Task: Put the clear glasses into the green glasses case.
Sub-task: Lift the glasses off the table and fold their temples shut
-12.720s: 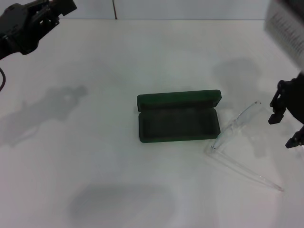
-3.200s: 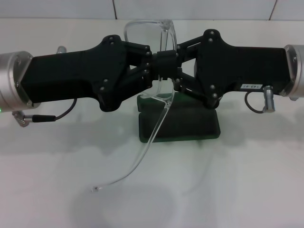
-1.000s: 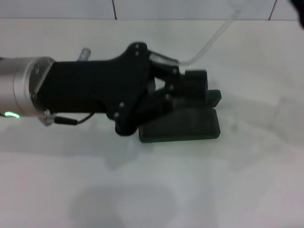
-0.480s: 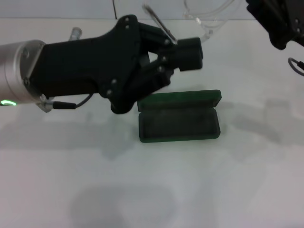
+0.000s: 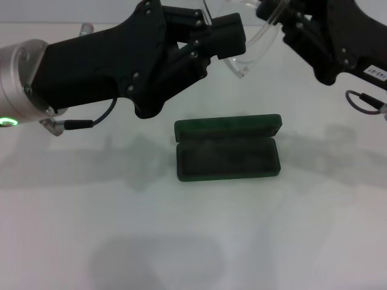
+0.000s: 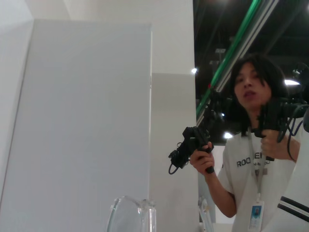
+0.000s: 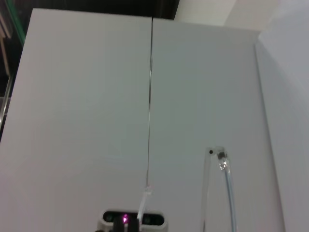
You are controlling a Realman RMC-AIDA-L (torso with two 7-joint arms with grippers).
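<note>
While we look down from the head camera, a plain white desk (image 5: pixel 199 241) with a smooth matte top fills the view, and a pale panelled wall with thin dark seams (image 5: pixel 145 11) rises behind its far edge. Near the middle of the desk lies the green glasses case (image 5: pixel 228 156), a dark green rectangle with rounded corners, its hinged lid thrown back toward the far edge and its dull, felt-like lining bare. We see the clear glasses (image 5: pixel 251 42) held in the air above the far part of the desk, well apart from the case, their colourless wraparound lens glinting between the two arms. Our left end effector (image 5: pixel 227 36), black and angular on a silver wrist with a green light, reaches in from the left edge with its fingers pressed together on the lens side of the clear glasses. Our right end effector (image 5: pixel 281 15) comes from the far right corner; its fingers are nearly closed on the clear glasses. A small white label (image 5: pixel 376 71) sits on that arm, its print too small to read. Through the left wrist camera we see a person (image 6: pixel 251 159) holding controllers, their white shirt lettered "ROO".
</note>
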